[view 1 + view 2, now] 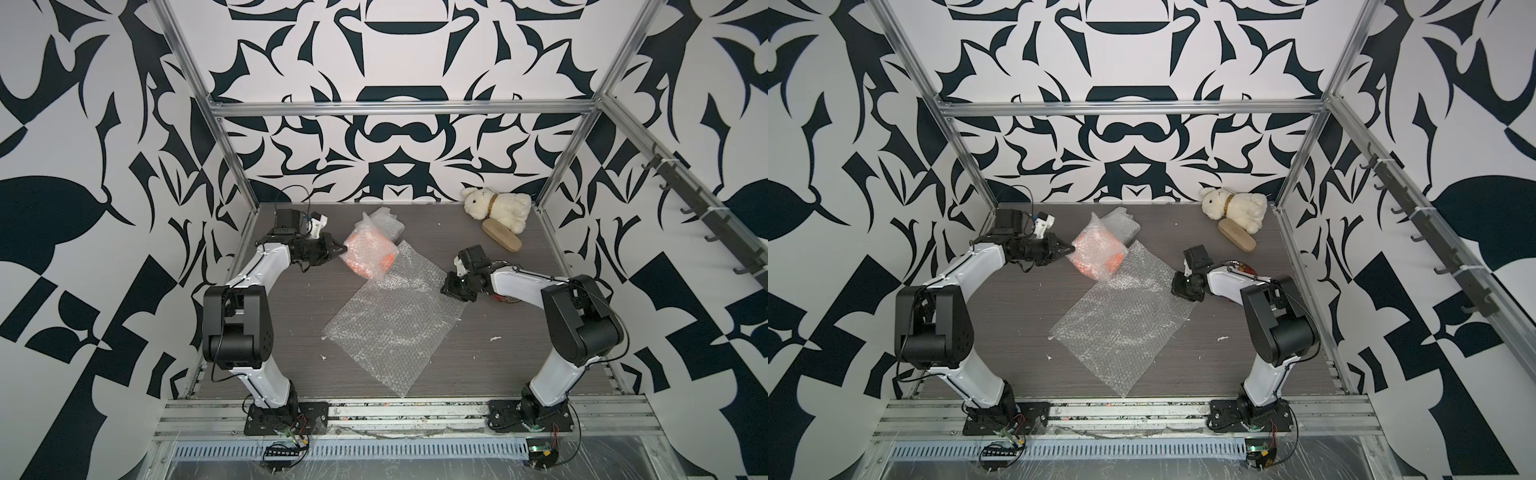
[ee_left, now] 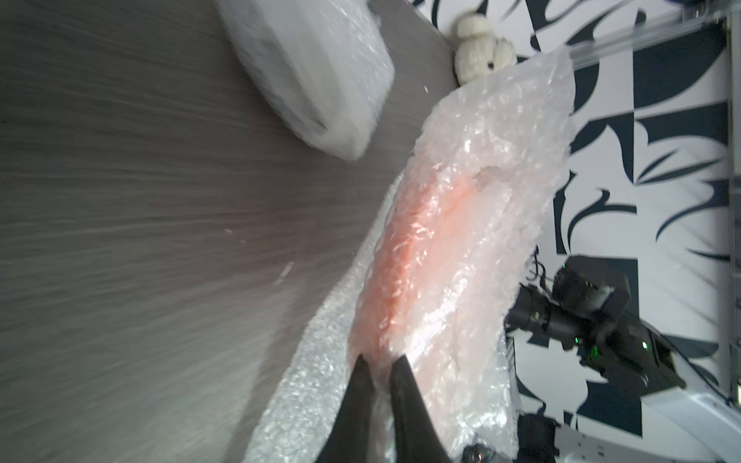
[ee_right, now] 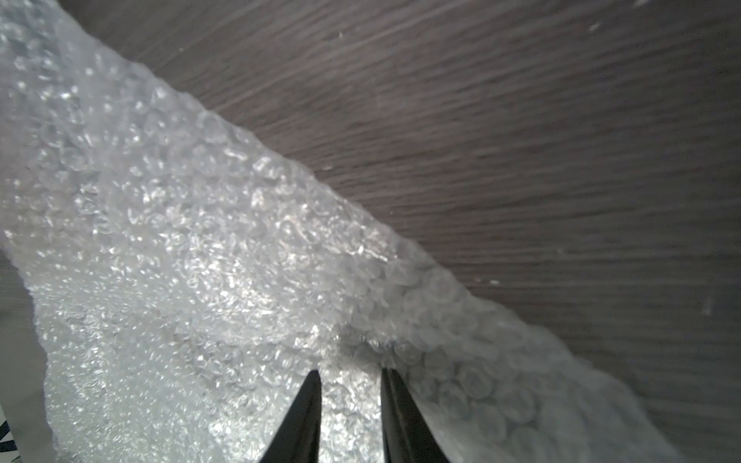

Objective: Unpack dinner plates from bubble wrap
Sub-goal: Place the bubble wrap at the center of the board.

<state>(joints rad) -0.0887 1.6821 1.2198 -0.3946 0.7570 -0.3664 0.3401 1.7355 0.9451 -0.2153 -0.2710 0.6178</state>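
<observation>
If the big loose sheet (image 1: 390, 320) snags, the right pincer (image 3: 351, 373), jaws a little apart, could drag it; I cannot tell if it grips. Further back, the left pincer (image 1: 343, 249) pinches only the wrap (image 1: 370, 224), so the orange plate (image 1: 388, 260) inside may slip out and crack.

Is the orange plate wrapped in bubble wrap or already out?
Wrapped, mostly at least: the orange plate shows through the bubble wrap folded around it, whose edge the left claw pinches.

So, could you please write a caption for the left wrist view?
Left gripper pinching the bubble wrap around an orange plate, with another wrapped bundle and a plush animal beyond.
</observation>
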